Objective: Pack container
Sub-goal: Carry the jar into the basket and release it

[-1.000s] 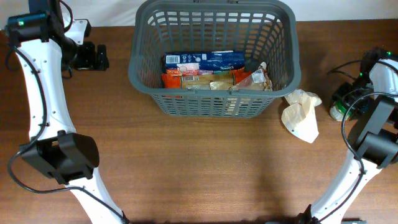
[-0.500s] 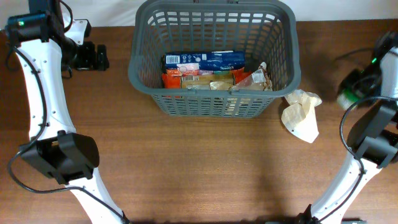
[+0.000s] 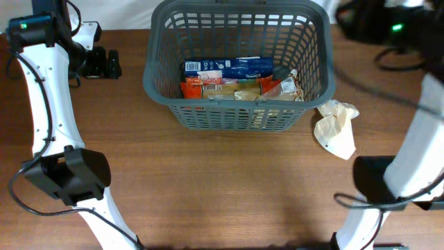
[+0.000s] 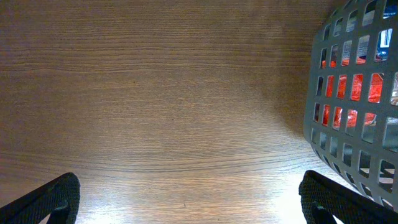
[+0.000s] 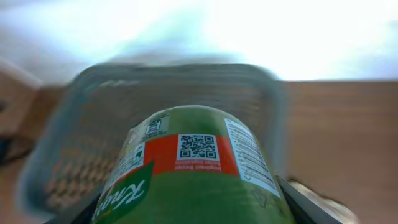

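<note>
The dark grey basket (image 3: 173,87) stands at the table's back centre and holds a blue box (image 3: 225,67) and several red and tan packets. Its lattice wall shows in the left wrist view (image 4: 348,106), and it is blurred in the right wrist view (image 5: 93,124). My right gripper (image 3: 364,24) is shut on a green jar with an orange and green label (image 5: 193,168) and is raised by the basket's back right corner, motion-blurred. My left gripper (image 3: 104,64) is open and empty over the table left of the basket, its fingertips at the bottom corners of the left wrist view (image 4: 186,199).
A crumpled beige paper bag (image 3: 336,128) lies on the wooden table right of the basket. A white wall edge runs along the table's back.
My right arm has swung from the table's right edge up and leftward to the basket's back right corner, carrying the green jar. The left arm has not moved.
</note>
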`<state>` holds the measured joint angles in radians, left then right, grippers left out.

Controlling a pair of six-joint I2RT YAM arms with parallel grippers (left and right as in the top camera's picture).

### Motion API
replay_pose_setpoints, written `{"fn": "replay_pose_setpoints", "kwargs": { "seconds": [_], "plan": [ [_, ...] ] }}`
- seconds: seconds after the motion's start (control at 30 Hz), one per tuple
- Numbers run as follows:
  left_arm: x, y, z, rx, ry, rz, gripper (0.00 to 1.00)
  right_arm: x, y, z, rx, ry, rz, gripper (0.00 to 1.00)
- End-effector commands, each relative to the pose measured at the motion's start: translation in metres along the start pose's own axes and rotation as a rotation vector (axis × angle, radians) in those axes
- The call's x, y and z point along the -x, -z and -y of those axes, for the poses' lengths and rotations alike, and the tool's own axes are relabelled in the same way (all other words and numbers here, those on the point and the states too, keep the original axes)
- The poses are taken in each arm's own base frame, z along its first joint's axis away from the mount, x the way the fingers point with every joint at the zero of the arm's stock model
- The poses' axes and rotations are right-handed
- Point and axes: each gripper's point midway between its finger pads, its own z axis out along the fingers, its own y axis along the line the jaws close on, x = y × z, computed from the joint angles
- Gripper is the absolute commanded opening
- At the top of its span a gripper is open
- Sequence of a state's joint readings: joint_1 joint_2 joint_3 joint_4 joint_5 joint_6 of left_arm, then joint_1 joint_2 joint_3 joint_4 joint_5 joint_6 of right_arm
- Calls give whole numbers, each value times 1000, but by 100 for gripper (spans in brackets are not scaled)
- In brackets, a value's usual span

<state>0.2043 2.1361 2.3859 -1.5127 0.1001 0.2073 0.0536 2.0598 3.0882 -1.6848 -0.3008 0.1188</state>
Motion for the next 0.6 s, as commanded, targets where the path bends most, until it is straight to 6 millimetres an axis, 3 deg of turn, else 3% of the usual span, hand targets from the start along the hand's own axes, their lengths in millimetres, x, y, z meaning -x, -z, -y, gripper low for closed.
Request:
{"fn": "replay_pose_setpoints", "kwargs": {
  "seconds": [0.0,0.23,0.4,0.57],
  "plan": [
    [-1,-1,-1,0,14,-3,99,-14,-42,-28,-6,130,-76,4],
    [-1,-1,0,0,14,-2,99,-69,-136,-33,-52,132,-325,4],
    [-1,-1,0,0,14,-2,99,-130,-204,-37,-12,79,-544,4],
    [-1,-1,0,0,14,-2,99,-166,-237,-36,-14,84,-638,4]
  ]
}}
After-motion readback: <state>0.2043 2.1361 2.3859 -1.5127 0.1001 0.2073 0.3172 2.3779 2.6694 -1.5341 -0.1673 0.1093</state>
